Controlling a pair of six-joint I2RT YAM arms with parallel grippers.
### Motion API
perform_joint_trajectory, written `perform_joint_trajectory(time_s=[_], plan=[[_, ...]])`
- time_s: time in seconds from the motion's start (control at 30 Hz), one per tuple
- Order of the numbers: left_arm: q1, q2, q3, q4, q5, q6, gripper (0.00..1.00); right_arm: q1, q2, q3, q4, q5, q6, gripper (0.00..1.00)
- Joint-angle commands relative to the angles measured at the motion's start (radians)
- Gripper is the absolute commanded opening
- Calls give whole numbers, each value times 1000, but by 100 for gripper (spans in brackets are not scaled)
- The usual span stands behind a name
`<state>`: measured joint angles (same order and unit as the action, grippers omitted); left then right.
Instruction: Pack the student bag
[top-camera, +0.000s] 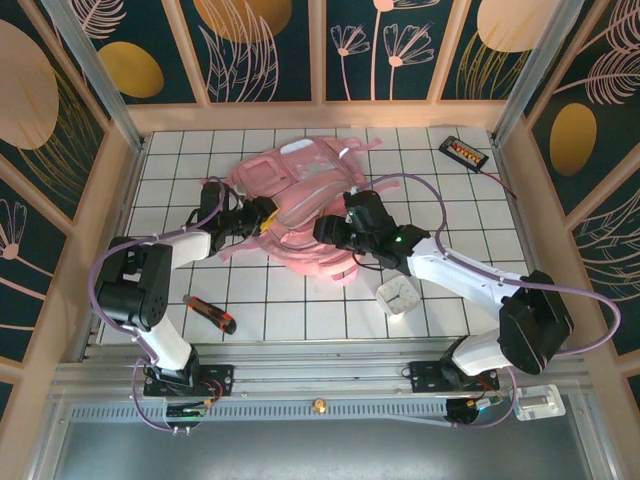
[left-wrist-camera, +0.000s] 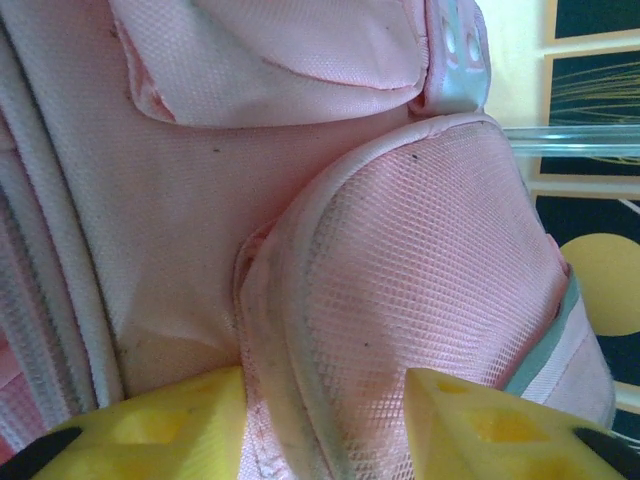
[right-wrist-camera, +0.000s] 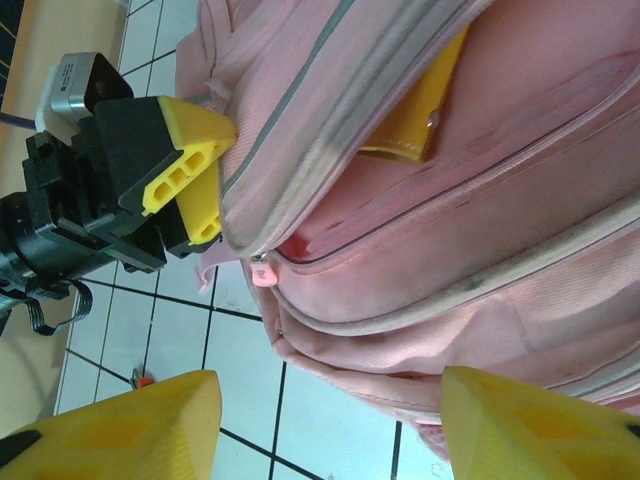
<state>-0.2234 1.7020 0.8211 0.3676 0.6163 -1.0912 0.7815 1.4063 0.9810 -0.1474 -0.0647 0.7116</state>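
**A:** A white tiled table (top-camera: 300, 320), boxed in by dark flower-print panels. Nearest the arm bases lie a red-and-black tool (top-camera: 210, 314) and a small white clock (top-camera: 400, 296). Beyond them, around mid-table, the student bag (top-camera: 300, 195) lies flat.

**B:** And the arms?

**A:** Both meet at its near side. The left gripper (left-wrist-camera: 325, 430) has its fingers apart, one on either side of the mesh side pocket (left-wrist-camera: 420, 290) rim. I cannot tell whether they are biting the fabric. The right gripper (right-wrist-camera: 330, 430) is partly open with nothing between its fingers, just short of the bag's lower seam.

**B:** So the zip comes next?

**A:** I'd judge so. The pink zip pull (right-wrist-camera: 262, 275) hangs just ahead of the right fingers. Nip the tab alone, not the cloth, then draw along the track while the left side steadies the bag. Otherwise it may slide on the tiles.

**B:** What does each camera add?

**A:** The right wrist picks out the pull and a yellow flat piece (right-wrist-camera: 420, 100) tucked under a flap, both too small to read from above. The overhead view places a black device (top-camera: 465, 152) at the far right corner.
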Motion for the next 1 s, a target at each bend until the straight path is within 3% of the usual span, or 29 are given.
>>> perform_joint_trajectory(time_s=[0.0, 0.17, 0.5, 0.97], plan=[[-29, 39, 33, 93, 20, -51, 34, 26, 19, 39, -17, 50, -20, 59], [-43, 30, -3, 183, 30, -127, 0, 67, 38, 73, -54, 113, -32, 59], [-140, -42, -57, 349, -29, -293, 0, 148, 156, 200, -215, 326, 18, 65], [-171, -64, -103, 419, -54, -345, 0, 170, 315, 277, -253, 391, 77, 53]])
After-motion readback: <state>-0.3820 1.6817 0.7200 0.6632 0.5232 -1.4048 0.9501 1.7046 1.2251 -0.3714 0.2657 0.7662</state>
